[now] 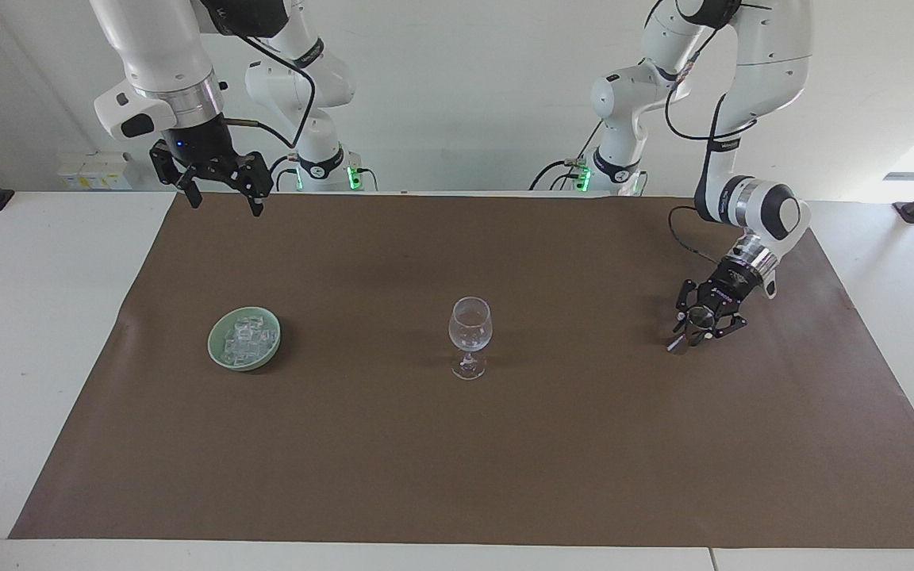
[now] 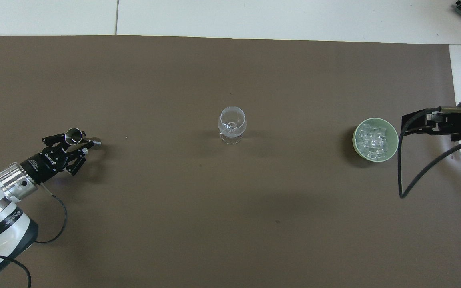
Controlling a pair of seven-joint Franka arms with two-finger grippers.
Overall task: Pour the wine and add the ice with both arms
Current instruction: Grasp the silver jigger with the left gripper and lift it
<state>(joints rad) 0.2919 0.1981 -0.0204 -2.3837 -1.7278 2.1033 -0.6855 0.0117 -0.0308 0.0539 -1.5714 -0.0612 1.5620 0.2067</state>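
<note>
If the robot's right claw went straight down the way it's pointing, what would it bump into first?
Probably the green bowl of ice. The right end effector points straight down, up in the air above the green bowl of ice. The green bowl of ice seems to sit on that line, though depth is hard to judge.

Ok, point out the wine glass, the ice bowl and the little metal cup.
wine glass [image 1: 470, 323], facing view, on its bowl.
green bowl [image 2: 394, 138], overhead view, on its rim.
metal cup [image 2: 73, 136], overhead view, on its open mouth.

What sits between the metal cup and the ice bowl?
Only the wine glass, roughly midway between metal cup and ice bowl; otherwise bare brown mat, clearest overhead.
</note>
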